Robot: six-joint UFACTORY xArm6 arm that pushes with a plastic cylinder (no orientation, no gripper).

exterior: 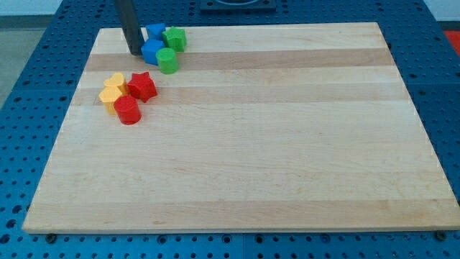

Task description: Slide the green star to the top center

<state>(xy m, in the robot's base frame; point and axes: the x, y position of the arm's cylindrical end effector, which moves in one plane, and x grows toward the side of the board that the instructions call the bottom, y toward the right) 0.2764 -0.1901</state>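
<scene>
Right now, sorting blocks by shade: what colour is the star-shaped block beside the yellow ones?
Red star, camera view.

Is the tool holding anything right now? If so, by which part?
Nothing is held: my tip is a bare rod that only pushes. It sits at the view's left of a blue block; the green star lies beyond.

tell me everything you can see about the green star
The green star is a small, chunky, glossy block, plastic by its look, lying flat near the wooden board's top-left corner. It sits at the right of a cluster, against a blue block, with another blue block and a green block just below. My tip is left of the cluster, not touching the star.
</scene>
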